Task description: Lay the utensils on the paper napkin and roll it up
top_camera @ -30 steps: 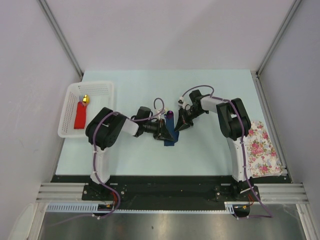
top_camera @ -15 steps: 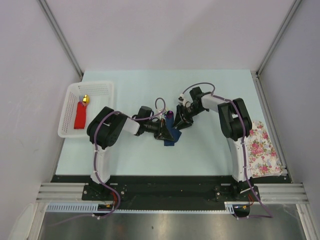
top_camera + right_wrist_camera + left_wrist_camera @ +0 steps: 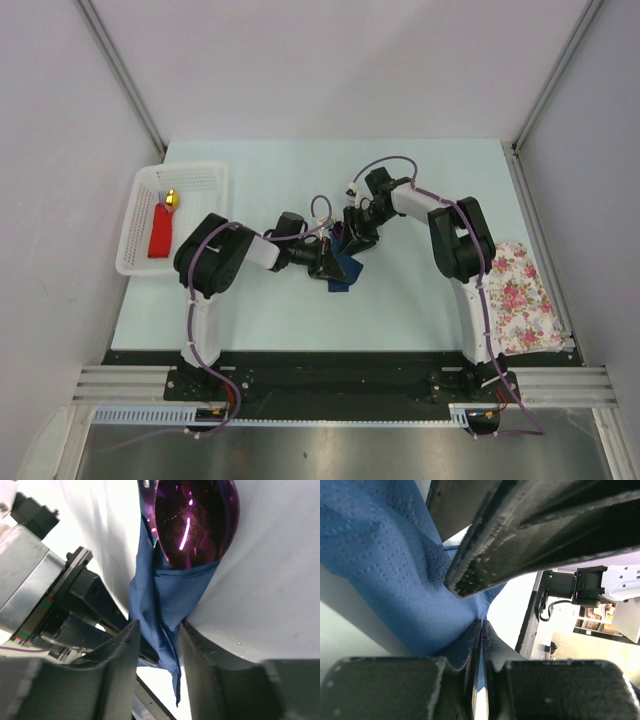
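- The paper napkin [image 3: 341, 272] lies near the middle of the table [image 3: 430, 180], bunched into a narrow blue bundle between the 2 arms rather than lying flat.
- The utensils are already inside it. The right wrist view shows 1 spoon bowl [image 3: 195, 520], purple and shiny, sticking out of the wrapped end. How many pieces are in there is hidden by the paper.
- The left gripper [image 3: 481, 640] is pressed nearly together, pinching a fold of the napkin between its fingertips.
- The right gripper [image 3: 159, 645] has its jaws standing apart on either side of the bundle's loose tail. I cannot tell whether they press on it.
- My judgement: placing is done and rolling is partway. The wrap looks loose and creased, with a corner hanging free, so tightening and finishing the roll remain.
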Available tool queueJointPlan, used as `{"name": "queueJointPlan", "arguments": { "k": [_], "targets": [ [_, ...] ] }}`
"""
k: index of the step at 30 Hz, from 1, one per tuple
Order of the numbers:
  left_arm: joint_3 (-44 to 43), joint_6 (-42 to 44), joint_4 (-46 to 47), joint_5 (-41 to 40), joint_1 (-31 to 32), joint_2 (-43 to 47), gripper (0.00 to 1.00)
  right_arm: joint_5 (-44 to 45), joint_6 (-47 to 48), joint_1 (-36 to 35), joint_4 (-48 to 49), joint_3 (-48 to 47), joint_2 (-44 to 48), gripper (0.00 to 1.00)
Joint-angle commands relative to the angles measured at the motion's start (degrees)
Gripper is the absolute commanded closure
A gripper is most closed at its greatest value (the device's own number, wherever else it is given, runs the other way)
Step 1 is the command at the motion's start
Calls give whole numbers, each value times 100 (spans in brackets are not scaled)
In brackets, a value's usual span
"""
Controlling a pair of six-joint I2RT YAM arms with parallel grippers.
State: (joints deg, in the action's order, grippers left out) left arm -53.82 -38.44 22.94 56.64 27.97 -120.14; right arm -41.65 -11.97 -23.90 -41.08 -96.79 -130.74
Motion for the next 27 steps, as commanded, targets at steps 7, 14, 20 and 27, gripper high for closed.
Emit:
{"name": "queueJointPlan", "arguments": {
  "k": [7,14,20,27],
  "targets": [
    [47,433,-360,-584,-19,-133,89,940,221,43,-93,152,-778,97],
    [65,425,-360,-602,-46,-142,89,-7,125,351,30,327,-488,80],
    [74,416,-334,-610,-54,-177,89,-361,168,562,65,477,-119,79],
    [21,390,-334,-619,-54,-203,89,-792,265,527,-58,389,-215,92]
  ]
}}
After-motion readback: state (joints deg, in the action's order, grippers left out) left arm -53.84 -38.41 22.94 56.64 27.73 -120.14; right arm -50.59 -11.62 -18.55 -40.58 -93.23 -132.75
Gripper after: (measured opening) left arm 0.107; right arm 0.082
